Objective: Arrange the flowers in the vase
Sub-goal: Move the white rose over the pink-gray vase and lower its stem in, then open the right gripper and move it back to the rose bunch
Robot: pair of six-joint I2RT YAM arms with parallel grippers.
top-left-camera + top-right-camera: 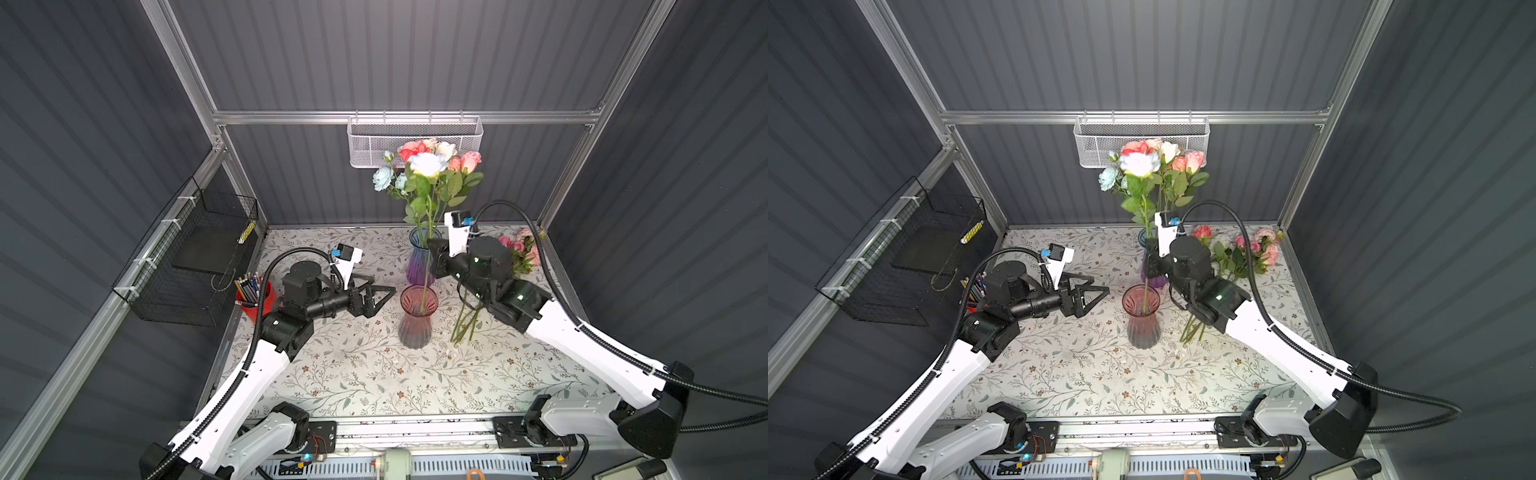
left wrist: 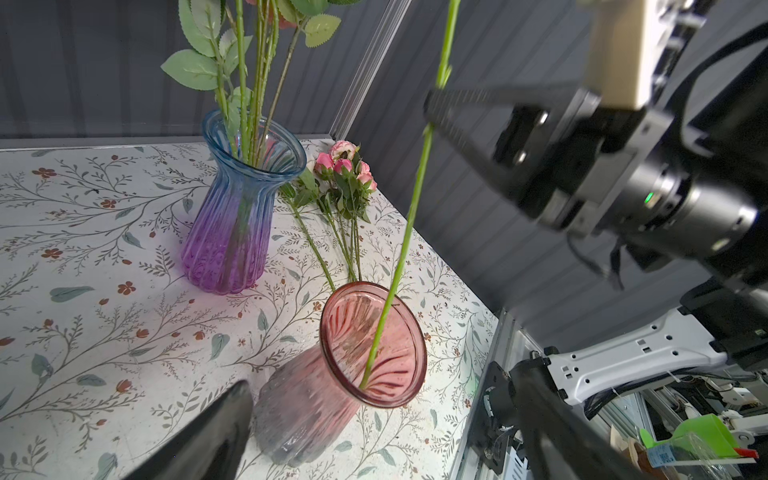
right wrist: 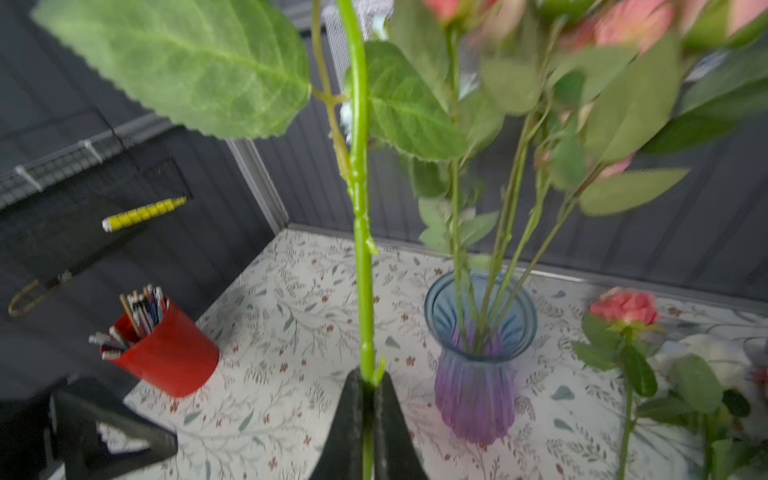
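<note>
A pink glass vase (image 1: 417,316) (image 2: 332,395) stands mid-table, with a blue-to-purple vase (image 1: 419,262) (image 3: 478,365) behind it holding several flowers (image 1: 432,153). My right gripper (image 1: 434,253) (image 3: 368,386) is shut on the green stem (image 3: 360,249) of a white rose (image 1: 428,164), held upright above the pink vase. The stem's lower end (image 2: 376,349) is inside that vase, near its rim. My left gripper (image 1: 380,285) (image 2: 372,380) stands open just left of the pink vase, holding nothing. More flowers (image 1: 519,249) (image 2: 345,174) lie on the table at the right.
A red cup of pencils (image 1: 253,297) (image 3: 166,353) stands at the table's left edge. A black wire basket (image 1: 195,257) hangs on the left wall and a white mesh basket (image 1: 415,141) on the back rail. Loose stems (image 1: 465,324) lie under the right arm.
</note>
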